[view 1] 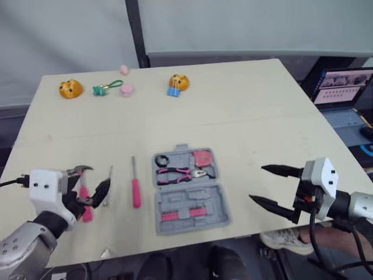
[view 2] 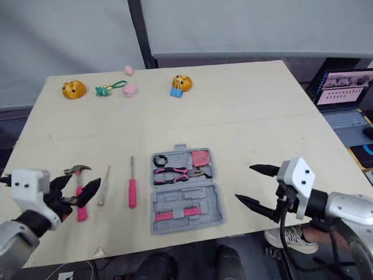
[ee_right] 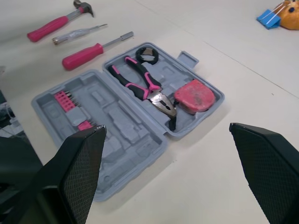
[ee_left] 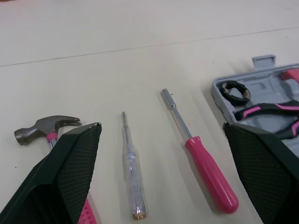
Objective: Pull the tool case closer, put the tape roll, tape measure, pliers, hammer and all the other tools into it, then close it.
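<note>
The grey tool case (view 1: 189, 214) lies open near the table's front edge. Its far half holds the black tape roll (view 1: 161, 160), pink-handled pliers (view 1: 180, 173) and red tape measure (view 1: 202, 157); pink bits (ee_right: 62, 99) sit in the near half. Left of it lie a pink screwdriver (view 1: 136, 191), a clear-handled screwdriver (ee_left: 131, 172) and, farthest left, the pink-handled hammer (ee_left: 46, 127). My left gripper (view 2: 74, 188) hovers open over the hammer's handle, which passes under one finger. Off to the case's right, my right gripper (view 1: 257, 184) stands open and holds nothing.
Along the far side of the table (view 1: 233, 105) sit two orange plush toys (view 1: 70, 88), a teal keychain (view 1: 104, 89), small pink items (view 1: 127, 90) and a blue clip (view 1: 173, 92). A laptop (view 1: 344, 93) stands off the table's right. A shoe (view 1: 285, 238) shows below the front edge.
</note>
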